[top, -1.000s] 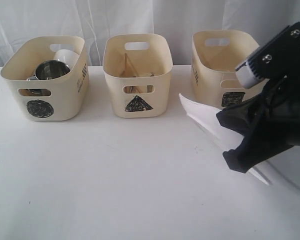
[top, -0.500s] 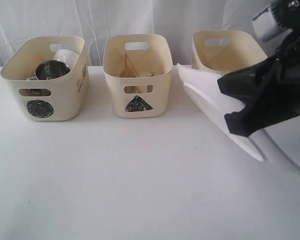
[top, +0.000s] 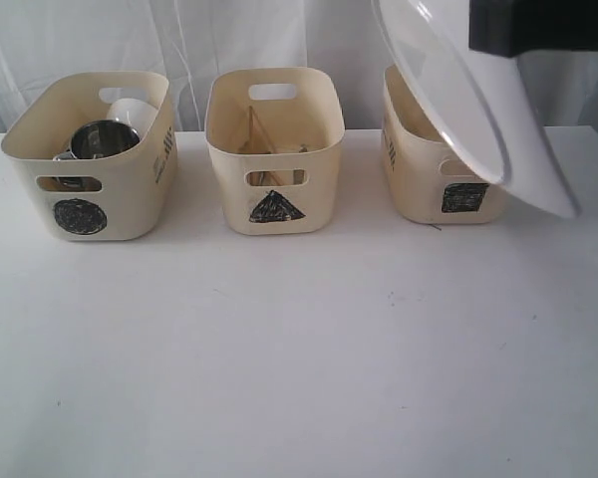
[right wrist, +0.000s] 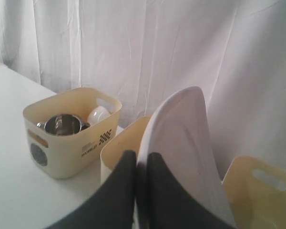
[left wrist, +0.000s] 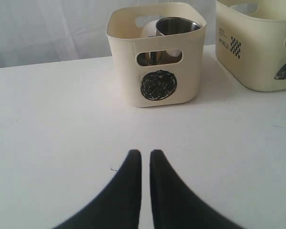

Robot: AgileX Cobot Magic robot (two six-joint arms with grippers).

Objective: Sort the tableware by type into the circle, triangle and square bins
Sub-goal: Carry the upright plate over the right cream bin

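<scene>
My right gripper (right wrist: 142, 157) is shut on the rim of the large white plate (right wrist: 181, 138). It holds the plate (top: 478, 100) high and steeply tilted over the square bin (top: 414, 184), hiding part of that bin. The gripper's black body (top: 488, 30) shows at the top right. The circle bin (top: 130, 189) holds a steel mug (top: 102, 139) and a white bowl (top: 135, 112). Wooden chopsticks (top: 251, 129) stand in the triangle bin (top: 229, 189). My left gripper (left wrist: 145, 155) is shut on nothing, low over the table in front of the circle bin (left wrist: 128, 71).
The three bins stand in a row along the back of the white table (top: 279, 349), against a white curtain (top: 239, 40). The triangle bin (left wrist: 257, 52) sits beside the circle bin in the left wrist view.
My right gripper has risen from low at the right with the plate, swinging it up from near the table to high above the square bin. The left gripper has not moved.
</scene>
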